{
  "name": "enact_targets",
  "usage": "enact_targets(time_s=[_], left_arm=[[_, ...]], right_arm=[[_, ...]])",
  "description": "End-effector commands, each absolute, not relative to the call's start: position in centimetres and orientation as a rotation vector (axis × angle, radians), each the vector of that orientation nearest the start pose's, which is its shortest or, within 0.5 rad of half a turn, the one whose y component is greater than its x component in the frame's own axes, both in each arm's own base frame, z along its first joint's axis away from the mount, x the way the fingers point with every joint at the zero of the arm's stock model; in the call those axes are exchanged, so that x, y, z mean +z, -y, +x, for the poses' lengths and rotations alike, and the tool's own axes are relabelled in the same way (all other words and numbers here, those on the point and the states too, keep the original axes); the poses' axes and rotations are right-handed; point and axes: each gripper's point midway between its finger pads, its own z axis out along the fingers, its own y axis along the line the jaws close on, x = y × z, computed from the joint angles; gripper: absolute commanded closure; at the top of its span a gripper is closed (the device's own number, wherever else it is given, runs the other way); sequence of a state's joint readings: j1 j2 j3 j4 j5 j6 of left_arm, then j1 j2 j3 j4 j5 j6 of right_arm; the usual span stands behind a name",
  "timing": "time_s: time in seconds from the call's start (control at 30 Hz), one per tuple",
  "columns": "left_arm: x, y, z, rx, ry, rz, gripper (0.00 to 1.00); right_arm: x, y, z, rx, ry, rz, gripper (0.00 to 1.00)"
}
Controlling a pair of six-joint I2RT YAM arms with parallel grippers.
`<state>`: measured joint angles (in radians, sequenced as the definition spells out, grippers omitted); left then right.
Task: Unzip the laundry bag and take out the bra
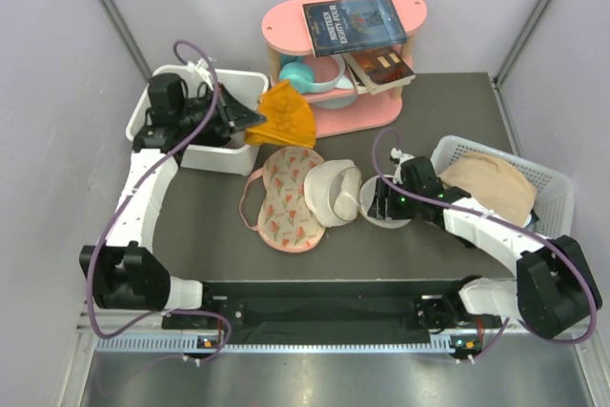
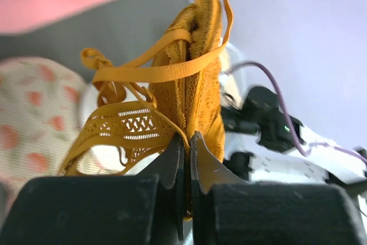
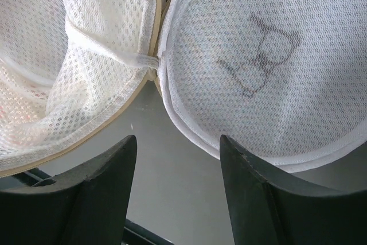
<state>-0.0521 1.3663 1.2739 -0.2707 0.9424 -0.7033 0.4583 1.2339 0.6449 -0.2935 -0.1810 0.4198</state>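
Closest to the lens, we have the left gripper [image 2: 188, 142] pinched tight on the mustard bra [image 2: 195, 78], held at the right edge of the white bin [image 1: 224, 154], clear of the bag. Moving across, we pass the flat pink floral piece [image 1: 284, 202], and against its right edge sits the laundry bag [image 1: 335, 193], unzipped with both mesh halves spread open. Over it we find the right gripper [image 3: 178, 147], fingers wide apart and holding nothing, then the basket [image 1: 558, 188] with the beige garment [image 1: 491, 188] at far right.
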Motion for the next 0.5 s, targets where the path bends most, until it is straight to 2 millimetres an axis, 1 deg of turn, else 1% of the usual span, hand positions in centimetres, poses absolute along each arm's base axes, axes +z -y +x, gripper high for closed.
enact_targets(time_s=[0.0, 0.03, 0.07, 0.1, 0.13, 0.17, 0.2, 0.3, 0.37, 0.47], left_arm=[[36.1, 13.3, 36.1, -1.118, -1.979, 0.005, 1.00], [36.1, 11.8, 36.9, -1.051, -1.981, -0.037, 1.00], [36.4, 10.0, 38.3, -0.930, -1.977, -0.114, 1.00], [35.7, 8.8, 38.5, -0.865, -2.018, -0.179, 1.00], [35.2, 7.4, 39.1, -0.772, -2.038, -0.228, 1.00], [35.6, 6.5, 39.8, -0.706, -2.035, -0.255, 1.00], [34.9, 4.8, 40.3, -0.597, -2.053, -0.325, 1.00], [34.7, 2.5, 41.2, -0.447, -2.035, -0.387, 1.00], [34.4, 1.9, 41.7, -0.412, -2.032, -0.393, 1.00], [33.8, 1.8, 42.4, -0.398, -2.038, -0.395, 1.00]], right_arm=[[9.1, -18.2, 25.4, 0.615, -2.451, -0.153, 0.40], [9.1, -18.1, 25.3, 0.614, -2.453, -0.153, 0.40], [9.1, -18.1, 25.3, 0.612, -2.454, -0.153, 0.40], [9.3, -18.1, 25.3, 0.613, -2.449, -0.154, 0.40], [9.4, -18.0, 25.3, 0.609, -2.447, -0.155, 0.40], [9.4, -18.0, 25.2, 0.607, -2.448, -0.154, 0.40], [9.4, -17.9, 25.2, 0.606, -2.448, -0.156, 0.40], [9.4, -17.8, 25.1, 0.603, -2.447, -0.154, 0.40], [9.4, -17.8, 25.1, 0.601, -2.447, -0.153, 0.40], [9.4, -17.9, 25.3, 0.603, -2.447, -0.152, 0.40]])
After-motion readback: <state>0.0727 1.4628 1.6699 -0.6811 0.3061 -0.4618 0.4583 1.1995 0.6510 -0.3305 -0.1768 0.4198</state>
